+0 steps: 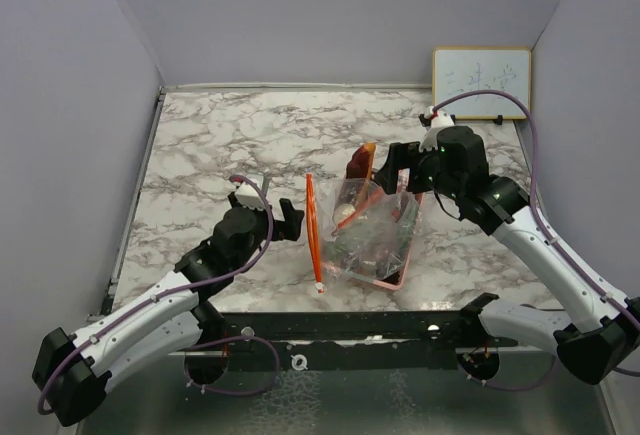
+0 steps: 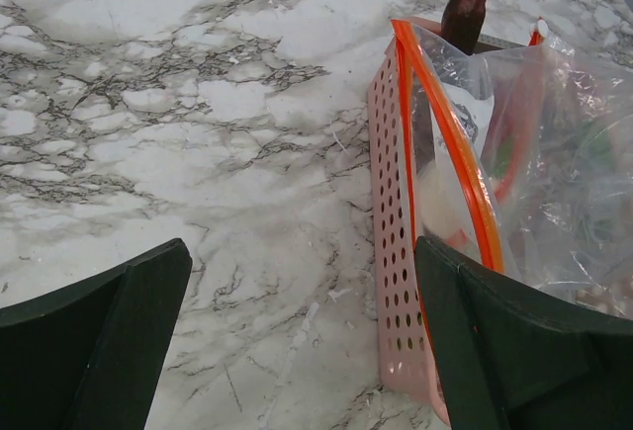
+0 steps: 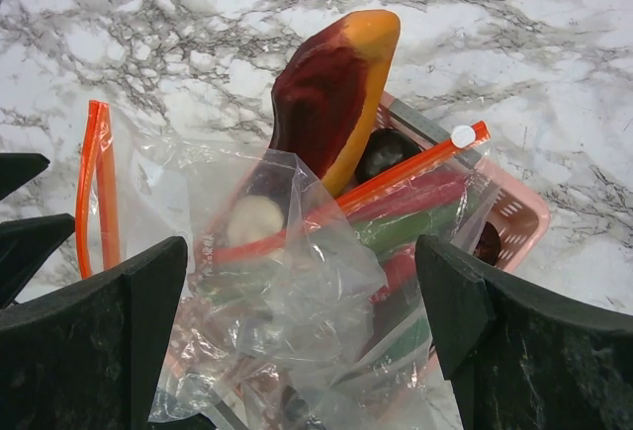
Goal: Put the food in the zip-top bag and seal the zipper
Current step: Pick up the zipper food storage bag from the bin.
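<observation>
Now the left pincer [image 2: 297, 267] is open and empty beside the clear orange-zippered plastic bag [image 1: 372, 240]; the right pincer [image 3: 302, 262], open too, hangs above it.

1. The basket [image 1: 385, 281] sits on the table [image 1: 230, 145], near its front centre.
2. The zip-top bag [image 1: 365, 240] drapes over the basket, its zipper edge [image 1: 314, 230] hanging left.
3. Food [image 1: 360, 163] lies in the basket.
4. A whiteboard [image 1: 481, 82] stands behind, far right.

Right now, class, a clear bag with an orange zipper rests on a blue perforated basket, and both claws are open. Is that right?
No: the left wrist view shows a pink basket, not blue. The bag with its orange zipper does rest on it, and the left claw and right claw are open.
</observation>
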`<move>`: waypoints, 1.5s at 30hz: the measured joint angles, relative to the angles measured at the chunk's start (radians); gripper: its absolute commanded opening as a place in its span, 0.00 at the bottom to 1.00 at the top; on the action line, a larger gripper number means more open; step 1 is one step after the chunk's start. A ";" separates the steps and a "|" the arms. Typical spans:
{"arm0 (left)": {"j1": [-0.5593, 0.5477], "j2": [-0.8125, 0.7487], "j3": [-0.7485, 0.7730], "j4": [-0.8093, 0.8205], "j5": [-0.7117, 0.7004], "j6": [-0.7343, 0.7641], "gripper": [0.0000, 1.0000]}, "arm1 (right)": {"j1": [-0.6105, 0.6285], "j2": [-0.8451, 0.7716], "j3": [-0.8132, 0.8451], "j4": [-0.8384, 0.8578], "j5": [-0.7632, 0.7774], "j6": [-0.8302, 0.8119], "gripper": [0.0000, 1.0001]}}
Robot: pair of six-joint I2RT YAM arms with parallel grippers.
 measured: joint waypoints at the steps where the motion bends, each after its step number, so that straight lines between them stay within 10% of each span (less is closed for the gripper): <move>1: 0.000 -0.003 -0.003 0.000 0.000 -0.002 0.99 | 0.000 0.000 0.000 -0.002 0.004 0.000 0.99; 25: 0.000 -0.101 -0.111 0.040 0.079 -0.040 0.86 | 0.000 -0.011 -0.008 -0.008 0.019 -0.014 0.99; 45: 0.000 0.103 -0.265 0.461 0.197 -0.129 0.79 | 0.000 -0.029 -0.031 -0.007 0.016 -0.019 0.99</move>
